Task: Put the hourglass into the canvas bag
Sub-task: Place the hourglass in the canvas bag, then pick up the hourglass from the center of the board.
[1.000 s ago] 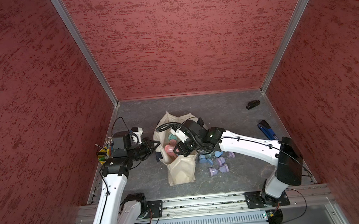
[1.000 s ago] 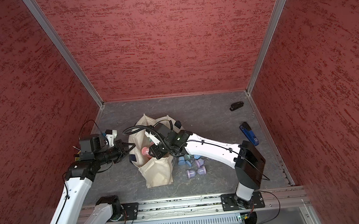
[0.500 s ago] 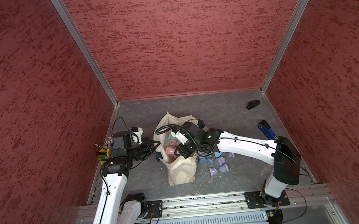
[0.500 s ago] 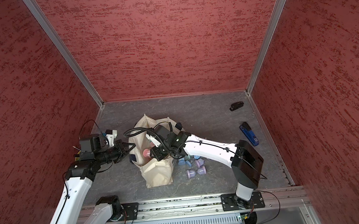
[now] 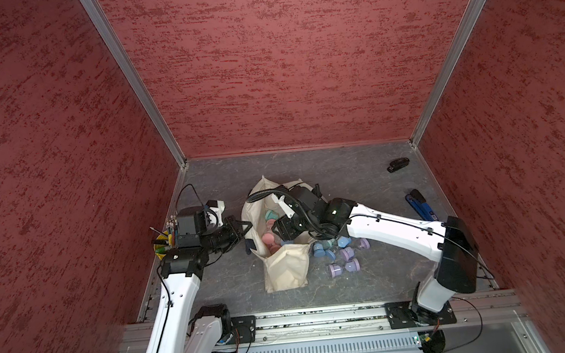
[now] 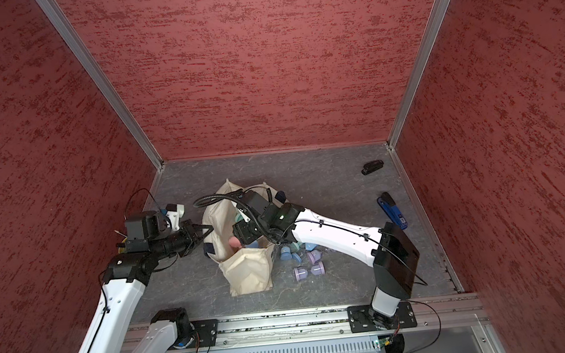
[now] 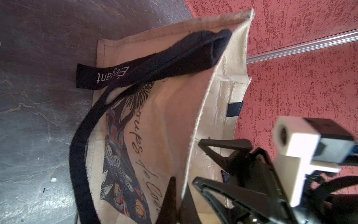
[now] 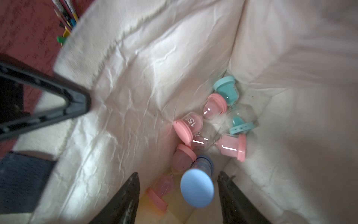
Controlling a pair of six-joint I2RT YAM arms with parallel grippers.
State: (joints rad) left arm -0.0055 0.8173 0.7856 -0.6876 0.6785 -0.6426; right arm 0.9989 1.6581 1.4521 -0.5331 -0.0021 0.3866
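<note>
The cream canvas bag [image 5: 284,265] [image 6: 247,271] stands open mid-table in both top views. My left gripper [image 7: 179,184] is shut on its rim, the cloth pinched between the two fingers, and holds the mouth open [image 5: 243,229]. Over the opening my right gripper [image 8: 178,175] [image 5: 275,231] is open. A blue-capped hourglass [image 8: 197,191] hangs loose between its fingers, touching neither. Several pink and teal hourglasses [image 8: 222,124] lie on the bag's bottom.
Blue and purple hourglasses [image 5: 341,254] lie on the table right of the bag, under my right forearm. A yellow pencil cup [image 5: 162,247] stands by the left wall. A black stapler [image 5: 398,165] and a blue tool [image 5: 420,204] lie far right.
My right gripper has opened over the bag's mouth and let go of the blue hourglass. The left gripper has kept its hold on the rim.
</note>
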